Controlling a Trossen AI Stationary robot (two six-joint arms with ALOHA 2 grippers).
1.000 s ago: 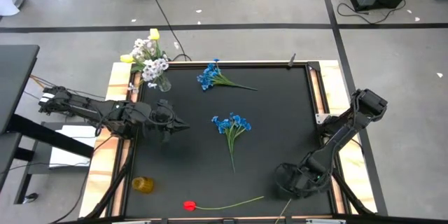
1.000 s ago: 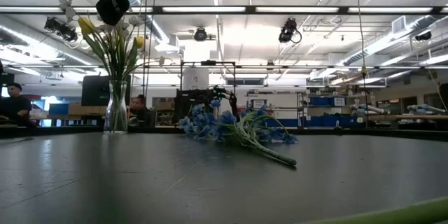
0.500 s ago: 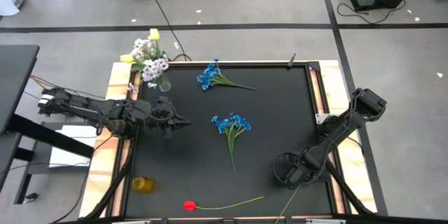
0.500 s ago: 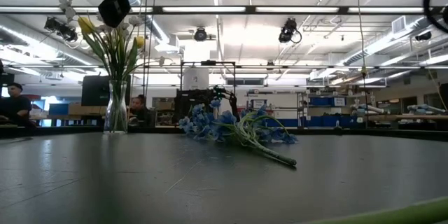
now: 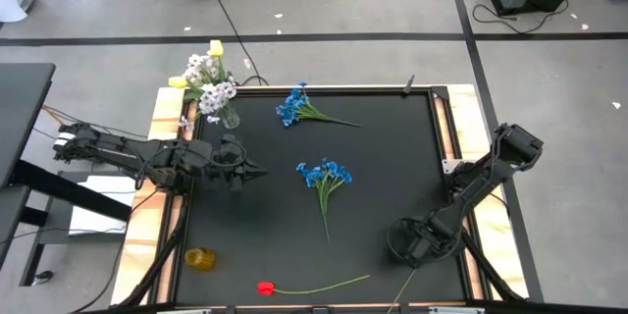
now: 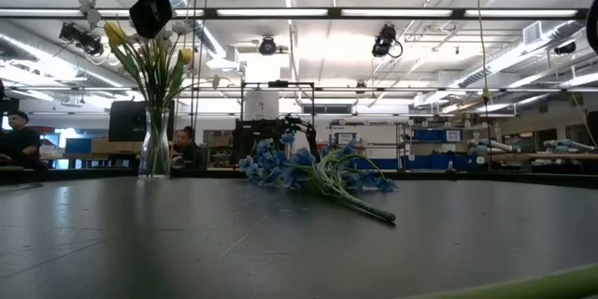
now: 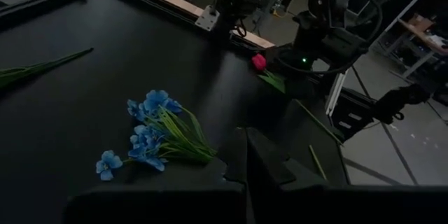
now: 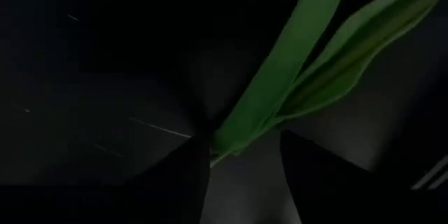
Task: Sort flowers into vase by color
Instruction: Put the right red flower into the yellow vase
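Observation:
My right gripper stands open near the table's near right corner, pointing steeply down over a red tulip. Its fingers flank the tulip's green leaves. The tulip's stalk runs on toward the near edge. My left gripper hangs shut and empty above the left side of the table. A glass vase at the far left corner holds white and yellow flowers. Two blue bunches and a second red tulip lie flat on the table. My right gripper has one finger on either side of the red tulip's leaves, near where they join the stalk, coming from above. The leaves lie on the table. I cannot tell whether either finger touches them.
A small amber glass stands on the black tabletop at the near left. Bare black tabletop lies between the blue bunches and the right arm. People sit far behind the table.
My right gripper has moved a little toward the far edge and lower, leaving more of the tulip's stalk showing between it and the near edge. The flowers on the table lie where they were.

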